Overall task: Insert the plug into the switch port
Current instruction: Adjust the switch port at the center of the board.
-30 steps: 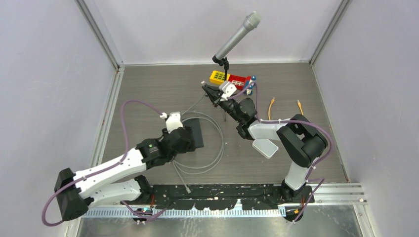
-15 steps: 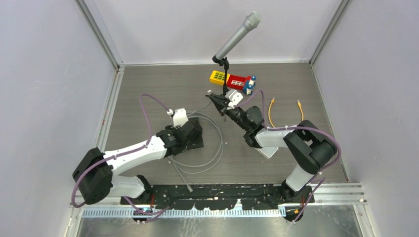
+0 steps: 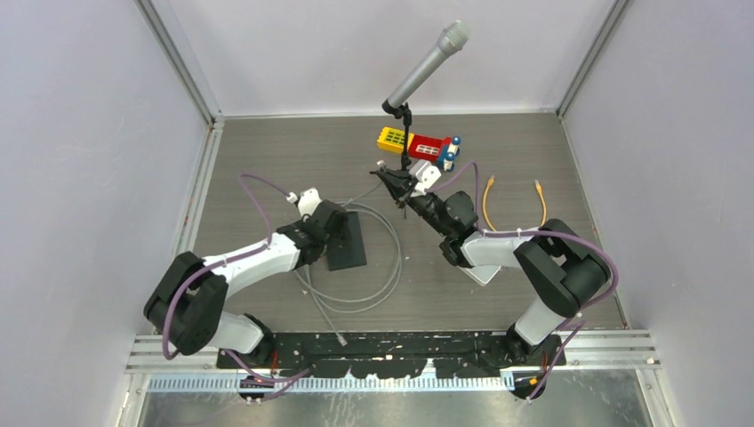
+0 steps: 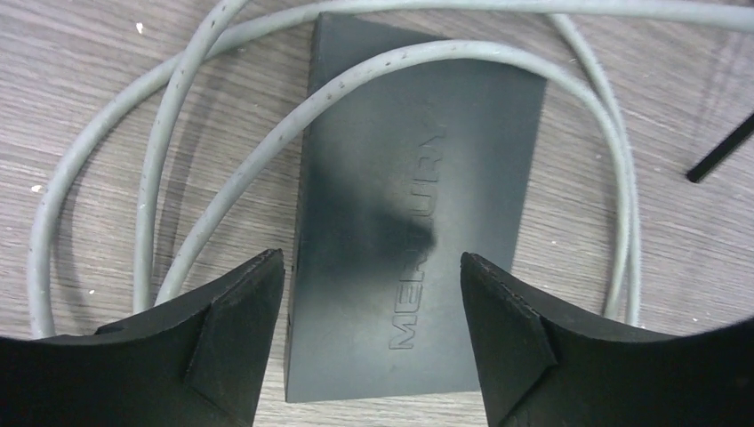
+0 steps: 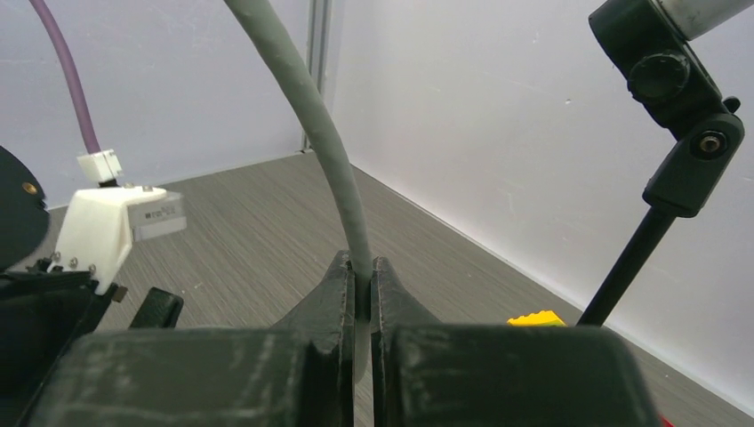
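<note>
Two jaws of the left gripper [image 4: 373,267] stand apart over the Mercury switch [image 4: 418,178], having come down toward it. The right gripper [image 5: 358,276] stays clamped on the grey cable [image 5: 307,107], with the plug [image 3: 381,165] seemingly at upper centre, awaiting insertion.

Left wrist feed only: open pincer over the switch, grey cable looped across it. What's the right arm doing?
Observer: The right pincer is shut on the grey cable, which rises out from between its fingers.
Operator: Where's that, relative to the switch?
Observer: In the top view it's beyond the switch and to its right, beside the microphone stand.
Operator: Other cable end?
Observer: The free end lies loose near the table's near edge, plugged into nothing.
</note>
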